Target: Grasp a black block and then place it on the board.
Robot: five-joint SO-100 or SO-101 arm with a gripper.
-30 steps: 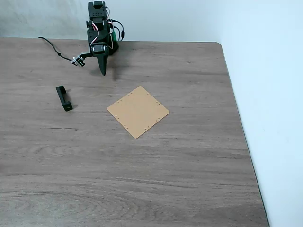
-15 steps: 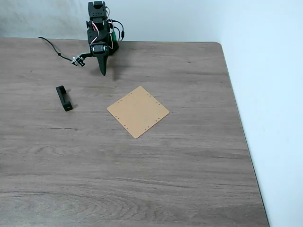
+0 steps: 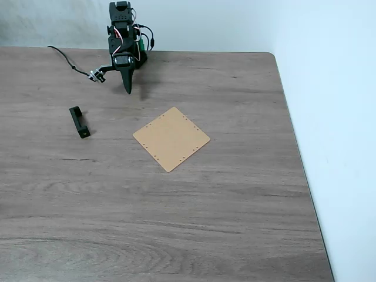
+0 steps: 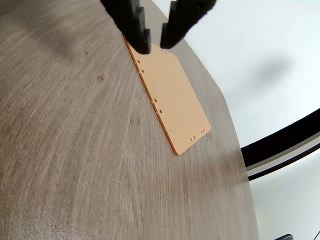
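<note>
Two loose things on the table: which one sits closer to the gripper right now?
The board: in the wrist view the gripper hangs right at its near edge. The block lies off to the left in the fixed view, apart from both.

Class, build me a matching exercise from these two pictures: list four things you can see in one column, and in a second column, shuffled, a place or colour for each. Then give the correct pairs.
Column 1
1. black block
2. board
3. gripper
4. cable

Column 2
A. tan square panel with small holes along its edges
B. lying on the table left of the board in the fixed view, apart from it
C. trailing across the table at the far left edge, towards the arm
D. dark fingers a narrow gap apart at the top of the wrist view, holding nothing

Pairs: 1-B, 2-A, 3-D, 4-C
</note>
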